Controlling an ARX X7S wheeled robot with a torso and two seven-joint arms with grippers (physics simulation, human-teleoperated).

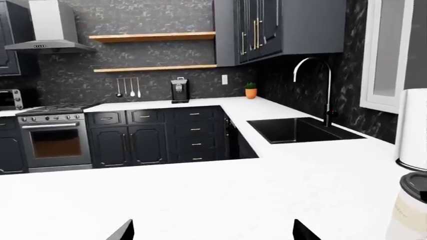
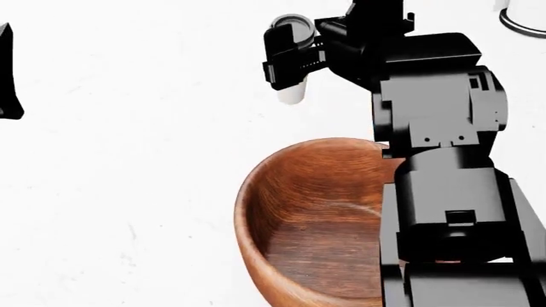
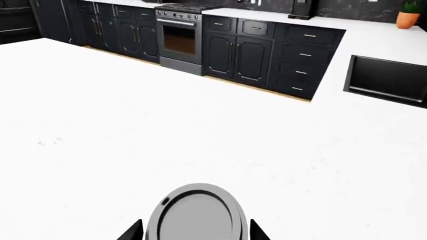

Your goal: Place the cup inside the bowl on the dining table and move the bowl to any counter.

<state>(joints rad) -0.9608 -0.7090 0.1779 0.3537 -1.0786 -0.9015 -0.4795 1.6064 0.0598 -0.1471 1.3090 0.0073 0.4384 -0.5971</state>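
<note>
right gripper (image 2: 290, 64): jaws closed on cup (image 2: 293, 39), upright, beyond bowl (image 2: 311, 211) | bowl on white surface (image 2: 128, 160) | left gripper (image 1: 213, 232): jaws apart, holding nothing

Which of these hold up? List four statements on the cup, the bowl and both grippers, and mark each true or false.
1. The bowl has nothing in it. True.
2. The cup stands inside the bowl. False: it is outside, past the bowl's far rim, between the jaws of the right gripper.
3. The cup carries its grey lid. True.
4. The left gripper grips the cup. False: its jaws stand wide apart with nothing between them.
</note>
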